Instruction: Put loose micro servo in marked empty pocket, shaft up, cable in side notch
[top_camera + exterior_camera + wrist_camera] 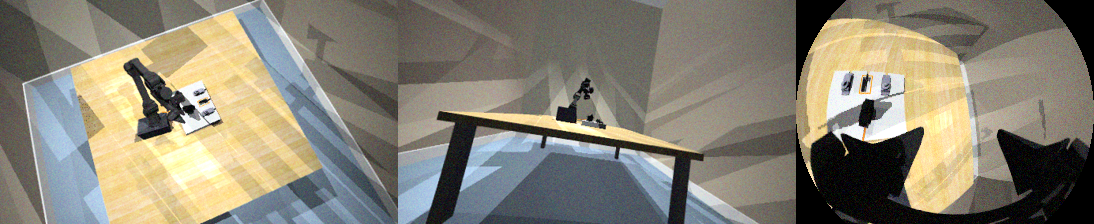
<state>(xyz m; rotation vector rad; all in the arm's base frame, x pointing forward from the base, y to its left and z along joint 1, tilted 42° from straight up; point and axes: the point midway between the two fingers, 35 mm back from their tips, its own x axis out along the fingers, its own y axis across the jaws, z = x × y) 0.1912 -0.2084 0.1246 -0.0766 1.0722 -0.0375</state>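
the gripper [952,156] is hanging high above the wooden table [245,158], with its jaws standing wide open and nothing between them. in the wrist view the two dark fingers are framing the table edge and the grey floor. the white deck [196,120] is lying on the table just beside the arm's base [154,127]. along the deck's far edge two seated servos are sitting with the marked pocket [204,102] between them, showing an orange outline. the loose micro servo [865,113] is resting on the deck near the row of pockets, apart from the gripper. its thin orange cable is visible in the wrist view.
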